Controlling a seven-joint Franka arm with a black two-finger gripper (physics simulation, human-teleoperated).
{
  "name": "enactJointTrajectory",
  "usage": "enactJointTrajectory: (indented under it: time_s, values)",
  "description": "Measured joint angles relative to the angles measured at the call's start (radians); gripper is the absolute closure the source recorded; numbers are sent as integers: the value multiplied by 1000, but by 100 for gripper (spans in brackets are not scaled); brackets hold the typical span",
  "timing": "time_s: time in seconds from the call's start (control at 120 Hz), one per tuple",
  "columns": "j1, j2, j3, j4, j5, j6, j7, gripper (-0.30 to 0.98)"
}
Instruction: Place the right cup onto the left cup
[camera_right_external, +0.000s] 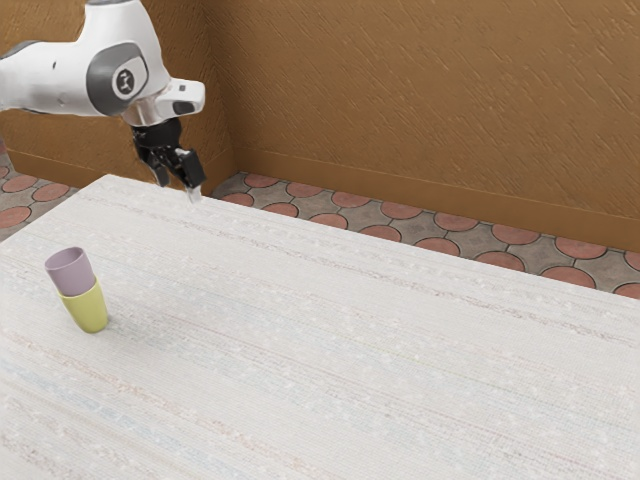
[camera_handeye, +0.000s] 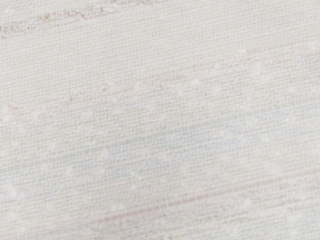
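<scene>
Brown walls (camera_right_external: 430, 110), pale table (camera_right_external: 350, 350), stacked cups (camera_right_external: 79, 288).

A pale, woven-textured tabletop (camera_handeye: 150, 55) was crossed at a slant by a brown-flecked band (camera_handeye: 60, 20) in the upper left of the frame, a soft bluish streak (camera_handeye: 175, 142) through the middle and a thin reddish line (camera_handeye: 200, 198) toward the lower right, and was dotted with small whitish flecks (camera_handeye: 103, 154).

The tabletop (camera_right_external: 350, 350) is seen obliquely from above, beside the arm (camera_right_external: 50, 75), toward a wall (camera_right_external: 430, 110); from the wrist, its striped surface, shared by both views, is faced closely.
</scene>
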Motion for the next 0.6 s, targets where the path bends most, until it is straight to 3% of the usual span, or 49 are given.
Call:
enactJointTrajectory:
  time_s: [0.325, 0.6]
  values:
    - [6, 8, -60, 193, -6, -156, -45, 0]
    - [9, 5, -65, 213, -6, -228, -68, 0]
